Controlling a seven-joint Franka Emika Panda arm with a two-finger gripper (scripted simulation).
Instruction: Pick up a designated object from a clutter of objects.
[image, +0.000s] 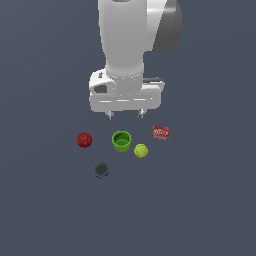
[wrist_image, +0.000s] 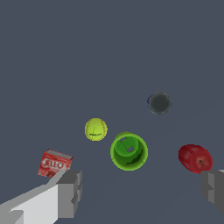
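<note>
With fingers spread wide, the gripper (image: 125, 114) is hovering; the small glossy dark-red apple (image: 84, 139), at nine o'clock of the green plastic cup (image: 121, 140), is looking rigid, light and slippery, so gripping across its widest middle seems best.

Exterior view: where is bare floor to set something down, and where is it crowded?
Bare floor lies left of the shiny dark-red apple, below the dark grey round thing, and right of the flat red box. Crowded: the green cup and yellow-green ball nearly touch, beneath the open gripper.

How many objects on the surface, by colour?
Red: 2, apple and flat box
Green: 1, cup
Yellow-green: 1, ball
Dark grey: 1, round thing
Total: 5
</note>
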